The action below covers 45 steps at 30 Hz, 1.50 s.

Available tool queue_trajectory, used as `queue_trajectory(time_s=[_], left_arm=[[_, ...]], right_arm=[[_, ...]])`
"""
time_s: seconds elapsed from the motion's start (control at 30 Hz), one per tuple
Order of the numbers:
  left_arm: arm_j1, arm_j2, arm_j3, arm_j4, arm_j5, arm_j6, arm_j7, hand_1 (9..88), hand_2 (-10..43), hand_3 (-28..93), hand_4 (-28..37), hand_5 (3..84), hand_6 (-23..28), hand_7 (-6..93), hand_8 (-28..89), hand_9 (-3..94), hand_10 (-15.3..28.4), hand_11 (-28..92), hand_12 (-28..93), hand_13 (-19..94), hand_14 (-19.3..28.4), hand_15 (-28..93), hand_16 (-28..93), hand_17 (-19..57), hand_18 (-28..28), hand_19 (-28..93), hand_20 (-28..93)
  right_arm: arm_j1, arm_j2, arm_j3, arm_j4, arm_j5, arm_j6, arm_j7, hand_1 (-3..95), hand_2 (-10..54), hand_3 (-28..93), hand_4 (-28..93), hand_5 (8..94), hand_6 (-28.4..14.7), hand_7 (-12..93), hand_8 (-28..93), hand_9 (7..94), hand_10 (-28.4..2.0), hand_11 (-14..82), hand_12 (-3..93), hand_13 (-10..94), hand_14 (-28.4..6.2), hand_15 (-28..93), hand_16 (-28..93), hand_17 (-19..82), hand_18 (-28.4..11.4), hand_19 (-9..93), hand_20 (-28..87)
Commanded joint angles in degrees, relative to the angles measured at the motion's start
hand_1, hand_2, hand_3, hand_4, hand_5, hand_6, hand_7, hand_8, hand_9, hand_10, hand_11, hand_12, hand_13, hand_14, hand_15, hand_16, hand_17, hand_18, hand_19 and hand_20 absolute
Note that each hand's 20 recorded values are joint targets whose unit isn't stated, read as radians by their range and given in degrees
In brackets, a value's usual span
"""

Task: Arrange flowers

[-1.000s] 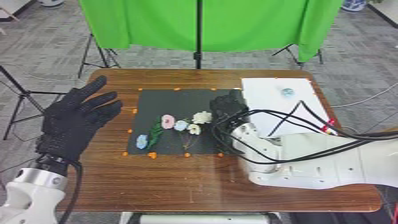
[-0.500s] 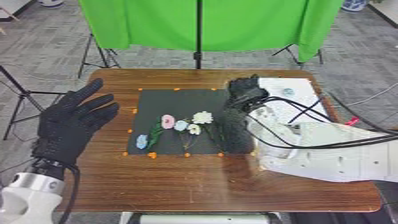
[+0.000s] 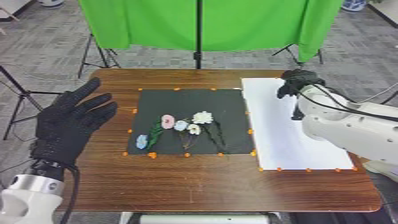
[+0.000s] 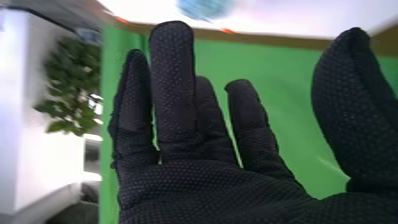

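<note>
Our right hand [image 3: 300, 82], upper right, has fingers spread, likely to grasp the blue flower [image 4: 204, 7]; our left hand [image 3: 64, 125], spread, leaves room.

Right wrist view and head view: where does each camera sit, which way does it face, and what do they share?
Head view: on the robot's head, facing forward and down at the table and the flowers on the black mat; both arms show, with the left hand and right hand.
Right wrist view: on the right arm's wrist, facing out along that hand's straight fingers towards the green cloth; its thumb shows too.
Shared: the right hand, white sheet, table and green cloth.
</note>
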Motion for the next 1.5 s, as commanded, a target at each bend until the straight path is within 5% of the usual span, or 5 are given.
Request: queue_trajectory(time_s=[0.03,0.73,0.9,1.03,1.5], left_arm=[[0.09,-0.45,0.87,0.04,0.23,-0.1,-0.06,21.6,7.7,77,-28.2,33.3,8.4,14.8,-10,29.5,20.4,28,10,22,27.9,52,-10,-8.7,25.8,59,15],[0.01,-0.11,0.91,0.44,-0.08,-0.91,-0.26,21.8,7.7,77,-27.9,33.7,8.7,14.9,-10,29.5,20.4,29,10,22,27.8,52,-10,-8.7,25.8,59,15],[-0.26,-0.33,0.76,0.44,0.12,-1.36,-0.84,21.9,7.7,77,-27.9,33.7,8.7,14.8,-10,29.5,20.4,29,10,22,27.8,52,-10,-8.7,25.8,59,15],[-0.52,-0.63,0.87,0.55,0.19,-1.57,-1.38,21.9,7.7,77,-27.9,33.8,8.8,14.8,-10,29.5,20.4,29,10,22,27.9,52,-10,-8.7,25.8,59,15],[0.03,-0.99,0.5,0.33,-0.04,-0.48,-1.12,21.8,7.7,77,-27.9,33.9,8.9,14.4,-10,29.5,20.4,29,10,22,27.9,52,-10,-8.7,25.7,59,15]], right_arm=[[-3.41,0.3,5.41,2.06,1.42,-6.58,-2.58,28.2,-9.5,83,-28,30.3,0.0,14,-12,31.9,-11.6,6.6,13.0,52,-10.5,68,7,19,-17.1,78,14],[-4.01,-1.38,2.3,6.07,0.12,-11.16,0.08,28.5,-9.5,83,-28,27.6,2.2,16,-14,31.7,-10.8,6.4,12.9,51,-11.0,68,5,18,-17.4,78,13],[-1.39,-1.15,-8.2,5.94,-4.47,2.66,-0.61,39.4,-9.5,79,-28,53.5,5.1,18,-15,61.1,-8.0,13.8,12.6,66,-5.0,58,12,27,-15.1,82,11],[-0.73,-1.53,-12.41,5.29,-6.62,10.48,0.02,54.3,-9.5,66,-28,79.9,6.1,21,-3,89.6,-3.4,7.0,28.9,80,0.3,50,26,35,-13.2,84,11],[2.77,-3.27,-13.36,-2.84,-12.51,25.94,0.67,55.5,-9.5,69,-28,85.9,4.8,22,1,93.7,-3.5,14.8,30.2,84,0.3,53,26,38,-14.1,87,12]])
